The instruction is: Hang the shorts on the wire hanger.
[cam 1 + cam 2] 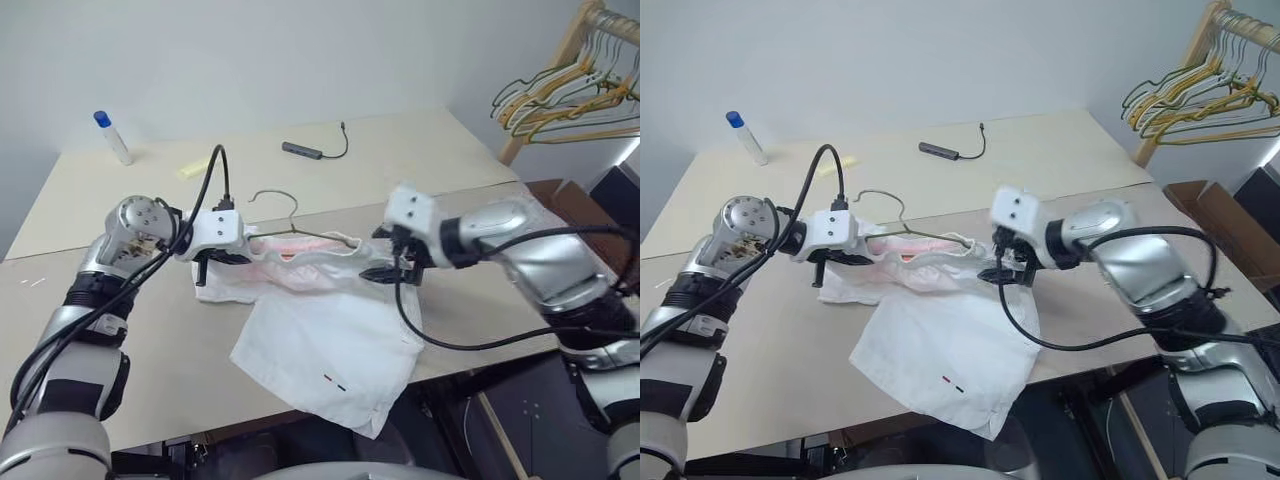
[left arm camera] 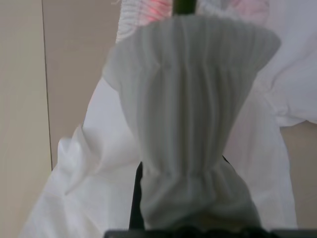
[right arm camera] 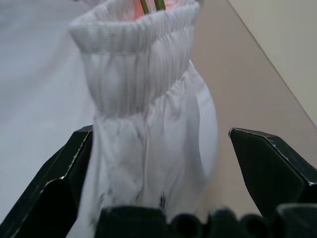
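Shorts [image 1: 325, 340] lie on the worktop [image 1: 150, 390], waistband lifted with the hanger [image 1: 300, 232] threaded inside. Left claw [image 1: 205, 268] clamps the waistband's left end, likely keeping it taut. Right claw [image 3: 163, 163] gapes wide around the right end, not gripping.

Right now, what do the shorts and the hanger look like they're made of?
Shorts: thin white woven fabric, likely cotton, matte; it drapes in soft folds, the waistband gathers in fine ribs and pink shows through. Hanger: thin wire, probably metal, dull olive-grey; it holds a curved hook and straight runs without sagging.
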`<state>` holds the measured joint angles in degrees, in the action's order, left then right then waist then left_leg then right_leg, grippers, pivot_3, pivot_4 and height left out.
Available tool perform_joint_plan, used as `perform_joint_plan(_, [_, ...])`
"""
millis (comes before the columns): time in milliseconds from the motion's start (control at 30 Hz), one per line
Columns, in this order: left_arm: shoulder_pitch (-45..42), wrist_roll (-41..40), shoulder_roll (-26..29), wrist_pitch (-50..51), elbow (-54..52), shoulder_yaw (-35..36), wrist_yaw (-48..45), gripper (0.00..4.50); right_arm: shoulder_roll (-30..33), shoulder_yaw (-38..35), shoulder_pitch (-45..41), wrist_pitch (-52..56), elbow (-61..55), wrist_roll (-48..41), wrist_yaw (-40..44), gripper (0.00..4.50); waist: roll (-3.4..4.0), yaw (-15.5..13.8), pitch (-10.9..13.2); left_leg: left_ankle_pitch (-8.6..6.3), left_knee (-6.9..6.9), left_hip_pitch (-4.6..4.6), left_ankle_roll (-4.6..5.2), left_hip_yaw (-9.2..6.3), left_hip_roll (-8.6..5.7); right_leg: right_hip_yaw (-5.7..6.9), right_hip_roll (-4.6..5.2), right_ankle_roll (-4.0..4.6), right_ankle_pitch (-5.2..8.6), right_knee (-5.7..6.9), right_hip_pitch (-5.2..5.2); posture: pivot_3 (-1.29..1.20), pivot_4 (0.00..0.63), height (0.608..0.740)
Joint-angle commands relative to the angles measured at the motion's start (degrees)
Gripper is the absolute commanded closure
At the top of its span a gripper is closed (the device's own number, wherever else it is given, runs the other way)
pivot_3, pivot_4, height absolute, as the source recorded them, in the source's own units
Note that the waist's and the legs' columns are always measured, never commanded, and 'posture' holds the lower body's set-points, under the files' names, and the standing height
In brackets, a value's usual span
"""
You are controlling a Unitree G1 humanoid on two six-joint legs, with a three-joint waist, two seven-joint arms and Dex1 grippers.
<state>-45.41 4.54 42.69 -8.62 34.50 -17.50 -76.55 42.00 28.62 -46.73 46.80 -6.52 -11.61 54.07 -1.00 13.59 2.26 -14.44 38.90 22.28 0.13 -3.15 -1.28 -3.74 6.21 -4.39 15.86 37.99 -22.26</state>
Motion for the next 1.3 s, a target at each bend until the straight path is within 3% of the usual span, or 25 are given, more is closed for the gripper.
perform_joint_plan(33, [-1.09,-0.88,0.3,0.1,-2.23,2.0,0.19,4.5,-2.52,0.53,-4.17,-2.09,5.65,3.19,1.23,0.05,0.0,0.03,0.0,0.0,0.0,-0.01,0.0,0.0,-0.02,0.0,0.0,0.0,0.0,0.01,0.0,-0.2,0.0,0.74])
perform_joint_plan(67, [-1.13,-0.85,0.27,0.12,-2.25,2.01,0.2,4.5,-3.11,0.86,-4.99,-2.38,6.66,3.43,2.33,0.05,0.0,0.05,0.0,0.0,-0.02,0.0,0.0,-0.01,-0.01,0.0,0.0,0.0,0.0,0.01,-0.02,-0.2,0.0,0.74])
perform_joint_plan(167, [-1.47,-0.61,0.05,-0.13,-1.96,1.91,0.43,4.5,-4.05,3.0,-6.54,-4.27,8.07,5.12,5.55,0.89,0.0,0.05,0.0,0.0,-0.01,0.01,0.0,-0.02,-0.01,0.01,0.02,0.01,-0.01,0.02,-0.04,-0.2,0.0,0.74])
perform_joint_plan(367, [-2.86,-0.18,-1.29,-0.52,-1.06,1.52,1.22,4.5,-5.58,5.53,-6.56,-6.27,8.72,8.33,9.12,3.1,0.0,0.03,0.0,0.0,0.01,0.0,0.0,-0.03,-0.06,0.02,0.03,0.01,0.0,0.04,-0.03,-0.2,0.0,0.74])
perform_joint_plan(467, [-3.53,0.03,-2.15,-0.87,-0.55,1.32,1.36,4.5,-6.5,6.05,-6.63,-6.32,8.53,9.56,9.88,3.92,0.0,0.05,0.0,0.0,0.01,0.0,0.0,-0.04,-0.09,0.03,0.02,0.01,0.0,0.04,-0.03,-0.21,0.0,0.74])
perform_joint_plan(567, [-4.02,0.22,-2.8,-1.07,-0.32,1.44,1.36,4.5,-7.0,5.72,-6.48,-6.29,8.64,10.57,10.35,4.33,0.0,0.25,0.0,0.0,0.0,0.0,0.0,-0.04,-0.1,0.03,0.03,0.01,0.0,0.04,-0.03,-0.22,0.0,0.74])
perform_joint_plan(733, [-4.41,-0.37,-3.02,-1.55,-0.64,2.09,1.04,4.5,-6.66,4.67,-5.27,-5.8,8.24,11.18,10.84,4.41,0.0,0.87,0.0,0.0,0.0,0.0,0.0,-0.04,-0.09,0.03,0.03,0.01,0.0,0.05,-0.04,-0.22,0.0,0.74])
perform_joint_plan(1033, [-3.35,-9.53,-3.93,-0.05,-3.63,9.78,0.23,1.69,-4.11,-5.98,1.22,3.86,3.17,4.2,9.71,4.41,-0.01,1.58,-0.01,0.0,0.0,0.03,0.0,-0.1,-0.09,0.07,0.16,0.0,0.0,0.04,-0.02,-0.22,0.0,0.74])
perform_joint_plan(1200, [-3.23,-11.36,-3.8,0.19,-4.28,14.47,6.06,0.17,-1.2,-14.13,7.91,10.92,-2.43,-0.22,6.61,4.41,-0.01,1.52,-0.01,0.0,0.0,0.02,0.0,-0.13,-0.08,0.08,0.16,0.0,0.0,0.04,-0.01,-0.23,0.0,0.74])
perform_joint_plan(1300, [-5.36,-9.23,-4.77,-0.2,-2.46,17.16,15.98,0.03,-0.2,-20.71,13.65,16.08,-6.3,-2.68,2.73,4.41,-0.03,1.37,-0.02,0.0,-0.01,0.02,0.0,-0.13,-0.07,0.08,0.17,0.0,0.0,0.04,0.01,-0.23,0.0,0.74])
